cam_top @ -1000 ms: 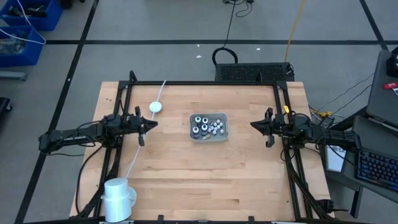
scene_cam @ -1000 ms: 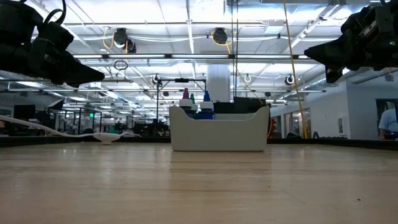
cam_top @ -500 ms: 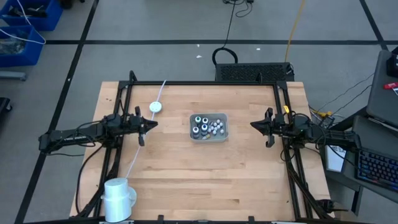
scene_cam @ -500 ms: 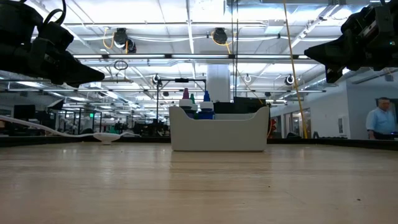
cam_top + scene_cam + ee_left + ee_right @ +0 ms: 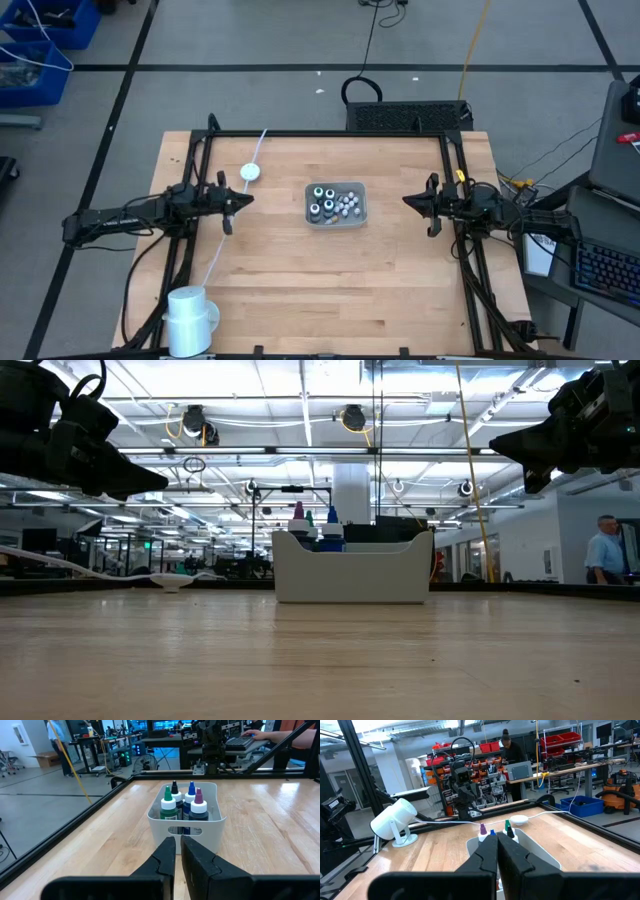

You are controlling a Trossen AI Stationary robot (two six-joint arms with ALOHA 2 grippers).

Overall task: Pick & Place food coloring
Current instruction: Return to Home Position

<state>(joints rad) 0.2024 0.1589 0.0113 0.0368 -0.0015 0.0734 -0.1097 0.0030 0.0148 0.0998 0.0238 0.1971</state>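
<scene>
1. Food coloring bottles (image 5: pixel 323 200) stand upright together inside the grey tray (image 5: pixel 362 223), roughly midway between the left jaws and the right jaws, directly ahead of both.
2. From the left wrist view, four bottles (image 5: pixel 182 802) show above the tray wall (image 5: pixel 185 831), with white collars and green, black, blue and purplish tips.
3. From above, the bottles fill the half of the tray nearer the left jaws. The half nearer the right jaws holds a cluster of small pale round things (image 5: pixel 348 206) that cannot be identified.
4. The left arm (image 5: pixel 140 215) reaches in from its side of the worktop (image 5: pixel 300 290). Its jaws are closed on nothing, the two fingers (image 5: pixel 165 862) almost touching, well apart from the tray and raised off the wood.
5. The right arm (image 5: pixel 490 210) mirrors it on the far side. Its jaws are likewise closed and empty, fingers (image 5: pixel 487 857) pressed nearly together, pointing at the tray from well away.
6. A white round puck (image 5: pixel 250 172) on a white cable lies just beyond the left jaws.
7. A white cylindrical lamp-like object (image 5: pixel 190 315) stands on the near side of the left jaws, near the worktop's corner.
8. A person (image 5: pixel 605 550) stands in the room beyond the worktop.
</scene>
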